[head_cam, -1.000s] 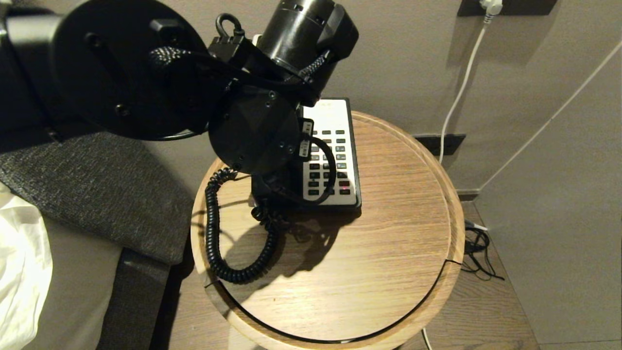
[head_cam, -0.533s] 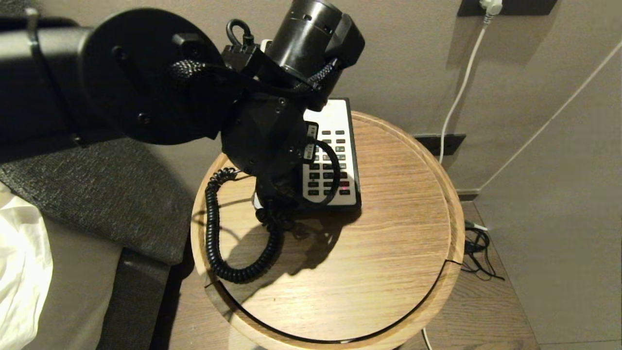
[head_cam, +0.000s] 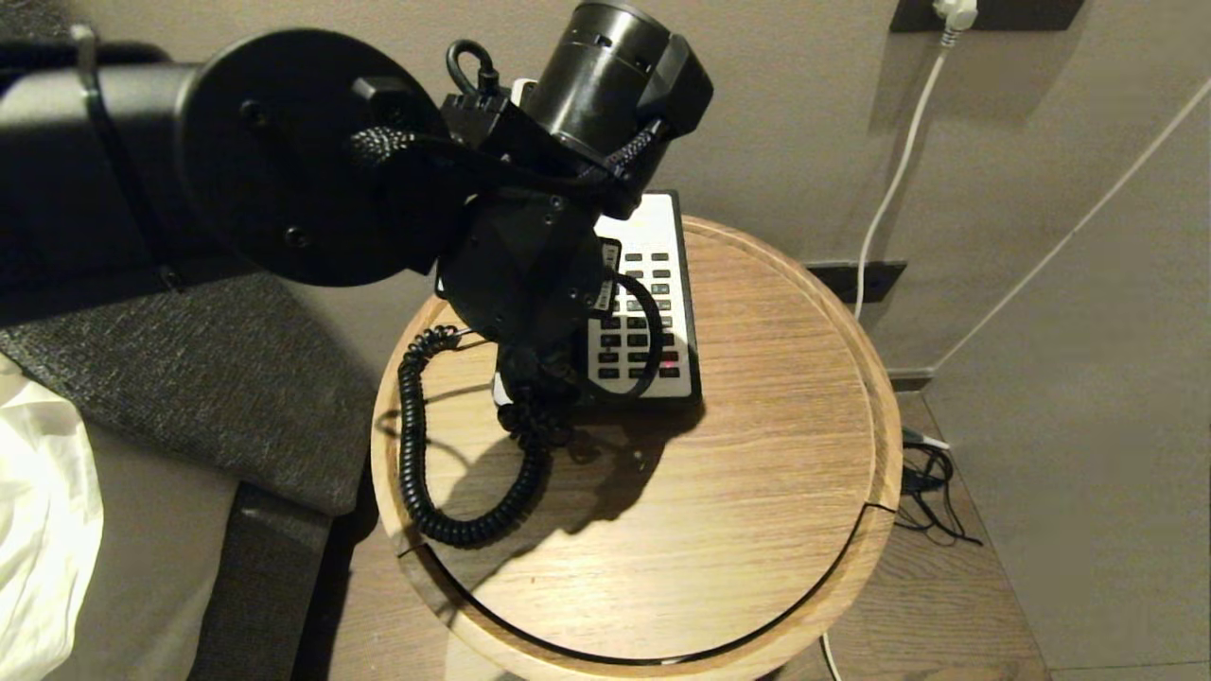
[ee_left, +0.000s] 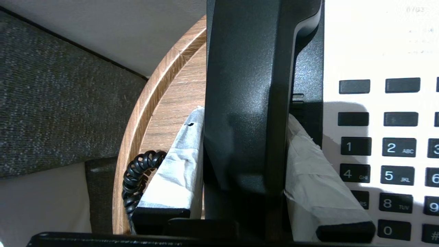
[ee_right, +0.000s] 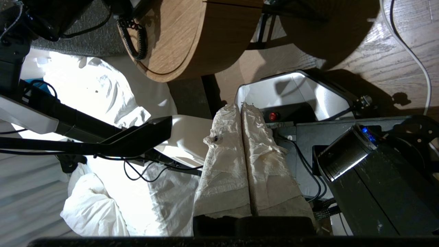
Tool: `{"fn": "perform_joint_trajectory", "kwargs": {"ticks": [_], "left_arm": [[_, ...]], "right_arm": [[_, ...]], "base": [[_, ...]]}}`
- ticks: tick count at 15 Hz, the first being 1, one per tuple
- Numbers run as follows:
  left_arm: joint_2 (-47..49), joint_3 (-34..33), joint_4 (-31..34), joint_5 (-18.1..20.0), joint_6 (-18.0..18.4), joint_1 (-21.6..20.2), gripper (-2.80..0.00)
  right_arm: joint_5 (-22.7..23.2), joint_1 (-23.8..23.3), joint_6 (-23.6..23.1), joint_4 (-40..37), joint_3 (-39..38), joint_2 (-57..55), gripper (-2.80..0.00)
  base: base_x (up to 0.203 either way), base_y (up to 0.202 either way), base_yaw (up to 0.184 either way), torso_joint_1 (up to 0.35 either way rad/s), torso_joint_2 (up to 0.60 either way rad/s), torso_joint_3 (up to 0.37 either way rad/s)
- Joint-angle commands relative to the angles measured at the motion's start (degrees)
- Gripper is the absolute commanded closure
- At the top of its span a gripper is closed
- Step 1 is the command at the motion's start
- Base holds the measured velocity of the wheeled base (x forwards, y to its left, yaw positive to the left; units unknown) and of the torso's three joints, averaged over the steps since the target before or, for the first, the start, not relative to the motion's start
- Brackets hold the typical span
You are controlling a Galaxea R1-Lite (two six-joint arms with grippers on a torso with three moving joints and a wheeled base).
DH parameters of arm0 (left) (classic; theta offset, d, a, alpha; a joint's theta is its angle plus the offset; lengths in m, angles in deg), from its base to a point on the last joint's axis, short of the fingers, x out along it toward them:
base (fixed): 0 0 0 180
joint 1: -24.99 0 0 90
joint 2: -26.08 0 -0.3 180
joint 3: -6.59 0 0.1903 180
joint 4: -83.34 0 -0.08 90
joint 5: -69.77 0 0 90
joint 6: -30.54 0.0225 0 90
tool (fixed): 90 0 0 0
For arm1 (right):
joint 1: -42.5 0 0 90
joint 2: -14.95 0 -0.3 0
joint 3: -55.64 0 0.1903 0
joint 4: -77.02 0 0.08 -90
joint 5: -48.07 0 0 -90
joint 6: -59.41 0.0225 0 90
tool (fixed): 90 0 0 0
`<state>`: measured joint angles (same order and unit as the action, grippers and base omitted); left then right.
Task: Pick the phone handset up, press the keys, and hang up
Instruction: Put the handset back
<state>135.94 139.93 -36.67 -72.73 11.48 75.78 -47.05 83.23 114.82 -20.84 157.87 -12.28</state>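
Note:
In the left wrist view the black phone handset (ee_left: 247, 103) runs lengthwise over the dark cradle side of the black-and-white phone base (ee_left: 377, 51). My left gripper (ee_left: 245, 116) is shut on it, with a paper-wrapped finger (ee_left: 178, 171) on each flank. I cannot tell whether the handset rests in the cradle. The keys (ee_left: 394, 147) lie just beside it. In the head view my left arm (head_cam: 511, 274) covers the handset. The coiled cord (head_cam: 416, 454) loops across the round wooden table (head_cam: 757, 473). My right gripper (ee_right: 240, 106) is shut and empty, beside the table, above the height of its top.
The table's raised rim (head_cam: 875, 397) rings the phone base (head_cam: 653, 236). A grey upholstered bed edge (head_cam: 189, 378) and white bedding (head_cam: 38, 530) lie to the left. A white cable (head_cam: 899, 161) hangs down the wall, and black wires (head_cam: 932, 501) lie on the floor.
My left arm has shifted slightly to the right, toward the phone base, still gripping the handset. The coiled cord and the phone base stay where they were.

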Motion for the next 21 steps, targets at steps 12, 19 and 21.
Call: {"fn": "perform_joint_trajectory", "kwargs": {"ticks": [12, 19, 21], "left_arm": [[-1.09, -0.01, -4.72, -0.49, 2.54, -0.44, -2.80], [-6.62, -1.47, -3.57, 0.16, 1.43, 0.72, -2.80], [-9.07, -2.70, -2.59, 0.48, 0.72, 1.69, -2.80]], "right_arm": [[0.90, -0.56, 0.32, -0.39, -1.61, 0.87, 0.00], [0.99, -0.56, 0.23, 0.05, -4.25, 1.31, 0.00], [0.99, -0.56, -0.01, 0.35, -4.76, 1.07, 0.00]], "base": [[0.000, 0.000, 0.000, 0.000, 0.00, 0.000], [0.000, 0.000, 0.000, 0.000, 0.00, 0.000], [0.000, 0.000, 0.000, 0.000, 0.00, 0.000]]}}
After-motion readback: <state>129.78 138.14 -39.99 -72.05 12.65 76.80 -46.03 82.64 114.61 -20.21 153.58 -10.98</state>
